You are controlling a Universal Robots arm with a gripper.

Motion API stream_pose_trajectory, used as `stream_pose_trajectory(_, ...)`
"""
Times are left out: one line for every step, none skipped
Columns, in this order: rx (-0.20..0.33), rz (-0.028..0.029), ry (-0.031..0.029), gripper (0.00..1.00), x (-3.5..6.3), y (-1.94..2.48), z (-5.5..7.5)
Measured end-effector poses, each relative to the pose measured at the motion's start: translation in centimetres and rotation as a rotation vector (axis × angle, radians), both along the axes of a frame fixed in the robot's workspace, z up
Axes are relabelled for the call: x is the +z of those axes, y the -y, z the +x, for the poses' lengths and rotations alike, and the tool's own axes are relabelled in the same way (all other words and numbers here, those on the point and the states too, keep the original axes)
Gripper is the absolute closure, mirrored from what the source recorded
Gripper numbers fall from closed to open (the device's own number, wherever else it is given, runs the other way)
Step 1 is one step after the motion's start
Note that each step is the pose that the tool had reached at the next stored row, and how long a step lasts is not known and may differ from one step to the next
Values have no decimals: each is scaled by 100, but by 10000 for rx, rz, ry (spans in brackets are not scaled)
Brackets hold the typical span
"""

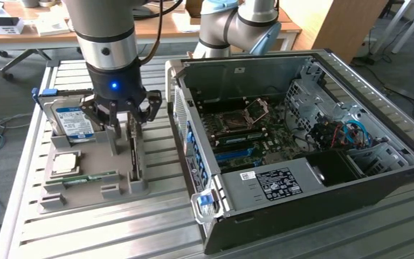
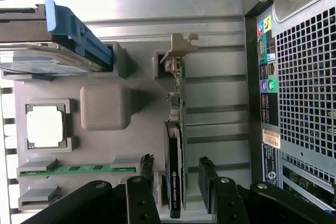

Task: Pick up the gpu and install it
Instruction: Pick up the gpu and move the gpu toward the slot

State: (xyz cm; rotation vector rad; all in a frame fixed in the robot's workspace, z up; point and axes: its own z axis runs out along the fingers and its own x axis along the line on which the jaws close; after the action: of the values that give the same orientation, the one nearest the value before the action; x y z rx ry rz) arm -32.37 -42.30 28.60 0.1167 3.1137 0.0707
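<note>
Wrist view: spread pincer [image 2: 177,162] straddles edge-up gpu [image 2: 176,129], its length parallel to the case [image 2: 304,77].

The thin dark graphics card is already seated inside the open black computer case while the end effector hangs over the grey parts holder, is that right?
Not quite. The wrist view shows the thin dark graphics card standing on edge in the grey parts holder, between the open fingers of the end effector, not inside the open black computer case.

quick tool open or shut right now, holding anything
Tool: open, its fingers straddling the thin, flat, dark grey-black gpu card standing edge-on in the grey plastic tray; not gripping it, holding nothing.
</note>
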Motion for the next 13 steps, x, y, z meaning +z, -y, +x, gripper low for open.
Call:
stream_pose_trajectory(0, -1, -1, 53, 0, 0, 0)
stream_pose_trajectory(-1, -1, -1, 53, 1, 0, 0)
stream_pose_trajectory(0, -1, -1, 53, 1, 0, 1)
stream_pose_trajectory(1, -1, -1, 53, 1, 0, 2)
stream_pose_trajectory(1, 0, -1, 53, 1, 0, 3)
stream_pose_trajectory(3, 0, -3, 53, 0, 1, 9)
stream_pose_trajectory(2, 0, -8, 53, 1, 0, 14)
stream_pose_trajectory(2, 0, -9, 53, 0, 1, 15)
stream_pose_trajectory(1, 0, -11, 53, 0, 1, 14)
stream_pose_trajectory(0, 0, -10, 53, -4, 0, 15)
stream_pose_trajectory(1, 0, -10, 53, -13, 0, 15)
stream_pose_trajectory(0, 0, -10, 53, -28, 0, 15)
stream_pose_trajectory(0, 0, -11, 53, -46, 0, 15)
